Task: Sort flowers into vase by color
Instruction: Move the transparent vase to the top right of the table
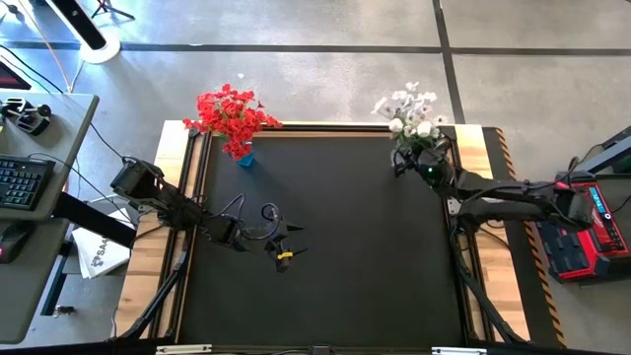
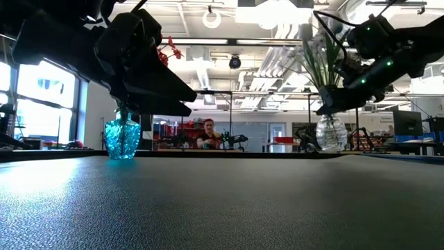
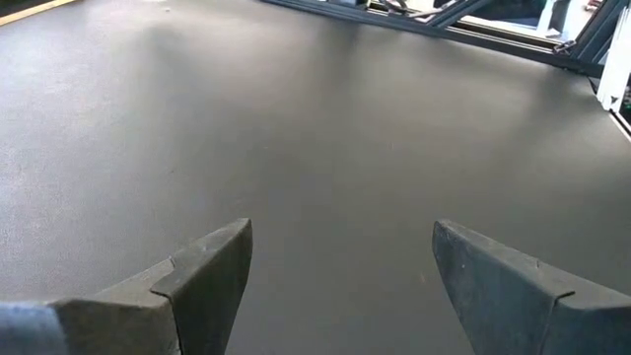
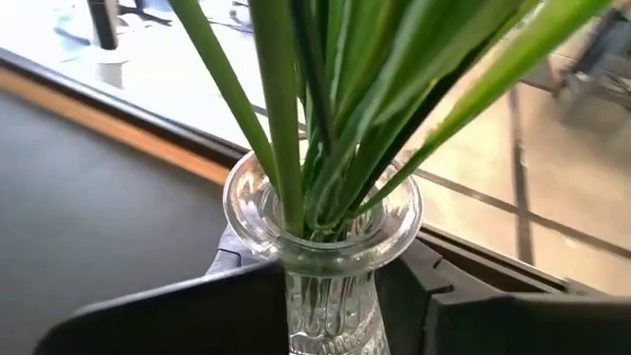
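Desk with a black textured mat bordered by pale wood strips. A blue glass vase holding red flowers stands at the far edge near the left corner; a clear ribbed glass vase holding white flowers stands at the far right corner.

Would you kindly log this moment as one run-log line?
red flowers: in blue vase | white flowers: in clear vase | right gripper: around clear vase neck | left gripper: open, over mat
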`<state>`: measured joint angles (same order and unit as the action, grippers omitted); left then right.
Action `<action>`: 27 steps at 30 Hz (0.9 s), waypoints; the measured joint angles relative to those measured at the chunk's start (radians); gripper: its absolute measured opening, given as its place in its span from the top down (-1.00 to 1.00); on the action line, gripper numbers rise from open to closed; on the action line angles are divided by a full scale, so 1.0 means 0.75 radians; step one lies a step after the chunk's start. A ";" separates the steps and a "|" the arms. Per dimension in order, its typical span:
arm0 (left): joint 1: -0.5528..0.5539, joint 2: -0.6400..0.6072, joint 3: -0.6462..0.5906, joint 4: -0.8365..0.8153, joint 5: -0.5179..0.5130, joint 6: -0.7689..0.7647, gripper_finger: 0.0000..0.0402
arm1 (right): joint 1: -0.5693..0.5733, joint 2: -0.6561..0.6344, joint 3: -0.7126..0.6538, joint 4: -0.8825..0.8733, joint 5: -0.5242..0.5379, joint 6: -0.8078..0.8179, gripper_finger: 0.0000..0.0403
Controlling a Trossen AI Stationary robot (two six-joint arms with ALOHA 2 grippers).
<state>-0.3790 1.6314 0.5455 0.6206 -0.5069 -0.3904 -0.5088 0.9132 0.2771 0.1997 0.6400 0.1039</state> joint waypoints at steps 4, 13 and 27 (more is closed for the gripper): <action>0.000 0.000 0.000 -0.002 0.000 0.000 -0.49 | -0.122 0.015 0.000 0.030 -0.045 0.000 0.71; -0.001 0.000 0.000 -0.004 0.000 0.000 -0.49 | -0.294 0.157 0.000 0.189 -0.219 0.005 0.71; -0.001 0.000 0.000 -0.004 -0.001 -0.002 -0.49 | -0.310 0.280 0.003 0.246 -0.256 0.010 0.37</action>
<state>-0.3794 1.6314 0.5453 0.6174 -0.5076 -0.3916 -0.7417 1.1235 0.2790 0.3841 0.4477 0.1112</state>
